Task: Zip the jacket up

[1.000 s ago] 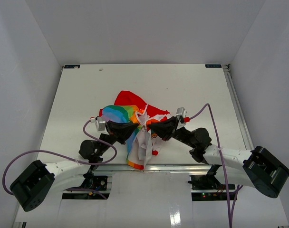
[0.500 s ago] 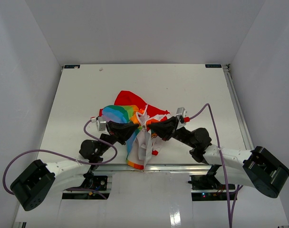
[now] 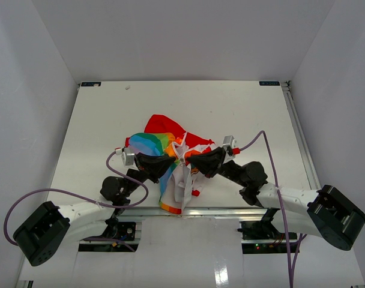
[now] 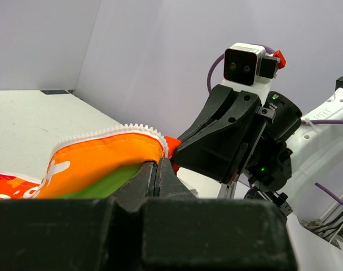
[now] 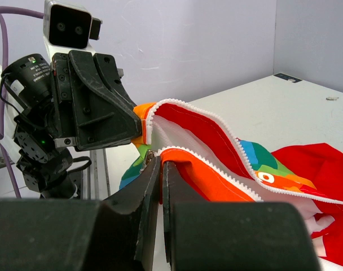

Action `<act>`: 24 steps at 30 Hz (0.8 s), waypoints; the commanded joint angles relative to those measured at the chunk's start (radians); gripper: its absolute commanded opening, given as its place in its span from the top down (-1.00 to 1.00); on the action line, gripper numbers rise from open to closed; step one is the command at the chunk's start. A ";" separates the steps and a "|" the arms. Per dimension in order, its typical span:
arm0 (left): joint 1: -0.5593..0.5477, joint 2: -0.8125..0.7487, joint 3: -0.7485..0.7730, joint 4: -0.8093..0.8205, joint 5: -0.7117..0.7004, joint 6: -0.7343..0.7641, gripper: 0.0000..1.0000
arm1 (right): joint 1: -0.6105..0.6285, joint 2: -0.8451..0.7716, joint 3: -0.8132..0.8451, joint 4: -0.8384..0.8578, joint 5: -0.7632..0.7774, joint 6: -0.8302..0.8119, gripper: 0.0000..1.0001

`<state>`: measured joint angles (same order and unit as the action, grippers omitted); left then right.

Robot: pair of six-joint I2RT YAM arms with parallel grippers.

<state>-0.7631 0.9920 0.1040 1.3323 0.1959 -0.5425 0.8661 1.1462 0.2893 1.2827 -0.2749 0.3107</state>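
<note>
The jacket [image 3: 164, 137], white with rainbow stripes and red lining, lies bunched near the table's front middle, its hem hanging over the near edge. My left gripper [image 3: 172, 161] is shut on the jacket's left front edge, an orange panel with white zipper teeth [image 4: 104, 152]. My right gripper [image 3: 191, 161] is shut on the right front edge, orange-red fabric with zipper teeth [image 5: 216, 169]; a small metal zipper piece [image 5: 150, 153] sits at its fingertips. Both grippers face each other, a few centimetres apart, holding the open zipper ends raised above the table.
The white table [image 3: 230, 114] is enclosed by white walls on three sides. A rail runs along the table's right side [image 3: 299, 135]. Purple cables [image 3: 269, 168] loop from both wrists near the front edge.
</note>
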 commanded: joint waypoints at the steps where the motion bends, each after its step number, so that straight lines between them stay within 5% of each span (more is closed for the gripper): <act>1: -0.006 -0.007 -0.012 0.293 0.016 0.001 1.00 | 0.005 -0.026 0.014 0.603 0.011 0.000 0.85; 24: -0.007 0.007 0.007 0.300 0.022 -0.010 1.00 | 0.007 -0.011 0.019 0.603 0.002 0.007 0.84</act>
<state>-0.7631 1.0073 0.0975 1.3323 0.2025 -0.5484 0.8661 1.1394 0.2893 1.2831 -0.2752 0.3143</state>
